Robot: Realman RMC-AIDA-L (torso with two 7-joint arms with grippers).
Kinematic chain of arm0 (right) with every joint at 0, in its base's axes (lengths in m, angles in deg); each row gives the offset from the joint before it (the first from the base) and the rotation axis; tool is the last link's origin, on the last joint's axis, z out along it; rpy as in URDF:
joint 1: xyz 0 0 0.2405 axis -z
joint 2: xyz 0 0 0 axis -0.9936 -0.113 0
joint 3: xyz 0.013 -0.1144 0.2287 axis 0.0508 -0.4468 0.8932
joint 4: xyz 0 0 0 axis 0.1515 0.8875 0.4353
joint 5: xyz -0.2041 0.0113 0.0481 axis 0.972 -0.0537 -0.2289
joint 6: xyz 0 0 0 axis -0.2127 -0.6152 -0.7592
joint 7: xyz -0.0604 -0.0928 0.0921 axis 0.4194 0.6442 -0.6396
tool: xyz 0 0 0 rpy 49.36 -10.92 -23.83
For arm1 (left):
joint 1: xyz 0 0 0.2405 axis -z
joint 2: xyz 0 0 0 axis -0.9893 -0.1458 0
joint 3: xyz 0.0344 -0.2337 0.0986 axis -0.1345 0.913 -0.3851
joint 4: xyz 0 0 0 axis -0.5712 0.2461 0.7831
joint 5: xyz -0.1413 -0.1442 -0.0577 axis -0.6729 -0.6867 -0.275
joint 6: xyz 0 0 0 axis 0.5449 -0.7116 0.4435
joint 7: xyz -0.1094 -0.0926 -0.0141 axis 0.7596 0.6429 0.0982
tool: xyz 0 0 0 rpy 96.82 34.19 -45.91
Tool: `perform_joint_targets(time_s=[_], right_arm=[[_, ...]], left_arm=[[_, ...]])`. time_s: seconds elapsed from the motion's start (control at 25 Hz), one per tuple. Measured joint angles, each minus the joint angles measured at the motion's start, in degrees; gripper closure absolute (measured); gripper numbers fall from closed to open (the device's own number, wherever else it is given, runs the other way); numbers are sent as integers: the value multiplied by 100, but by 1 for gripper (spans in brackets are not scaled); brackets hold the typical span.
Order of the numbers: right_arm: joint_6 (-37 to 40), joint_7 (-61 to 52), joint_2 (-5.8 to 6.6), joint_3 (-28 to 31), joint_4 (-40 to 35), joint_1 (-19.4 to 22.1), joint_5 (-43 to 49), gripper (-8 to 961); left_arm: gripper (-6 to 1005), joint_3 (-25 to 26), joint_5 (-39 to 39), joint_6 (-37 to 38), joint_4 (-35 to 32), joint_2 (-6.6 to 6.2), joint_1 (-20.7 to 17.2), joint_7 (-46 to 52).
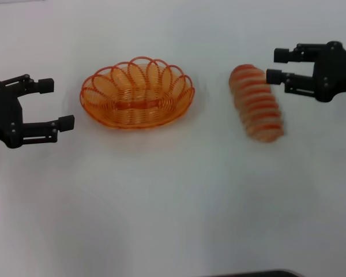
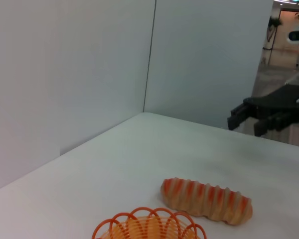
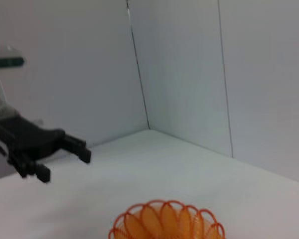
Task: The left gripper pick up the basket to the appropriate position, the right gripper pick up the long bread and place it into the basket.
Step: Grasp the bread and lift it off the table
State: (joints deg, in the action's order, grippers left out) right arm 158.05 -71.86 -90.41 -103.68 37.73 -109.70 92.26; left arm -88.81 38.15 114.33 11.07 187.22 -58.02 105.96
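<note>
The orange wire basket [image 1: 98,92] sits empty on the white table, left of centre. The long striped bread [image 1: 255,103] lies on the table to its right. My left gripper [image 1: 56,104] is open and empty, a short way left of the basket. My right gripper [image 1: 277,66] is open and empty, just right of the bread's far end, its fingertips close to the loaf. The left wrist view shows the bread [image 2: 207,200], the basket rim [image 2: 149,213] and the right gripper [image 2: 246,118] farther off. The right wrist view shows the basket [image 3: 162,218] and the left gripper [image 3: 65,165].
The white table [image 1: 173,202] stretches toward me. Grey walls [image 2: 89,74] close off the table's far side and meet at a corner.
</note>
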Motion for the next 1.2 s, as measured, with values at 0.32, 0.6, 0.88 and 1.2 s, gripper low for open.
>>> perform_joint_targets(time_s=[0.32,0.6,0.88,1.2], right_arm=[[506,-1330,439,-11,-343,-305,-85,421],[706,-1673,578,5,-499,-505,-60,422],[713,-1697,597,8,-514,-534,-42,423],[412,-2036,735,8,-521,-555,3,419]], left_arm=[[110,-4,8,-10,16,-5,27,-3],[110,-13,17,14,8,-19,35,2],[110,-14,17,39,9,-27,42,7],[112,-143,17,38,33,7,100,-2]])
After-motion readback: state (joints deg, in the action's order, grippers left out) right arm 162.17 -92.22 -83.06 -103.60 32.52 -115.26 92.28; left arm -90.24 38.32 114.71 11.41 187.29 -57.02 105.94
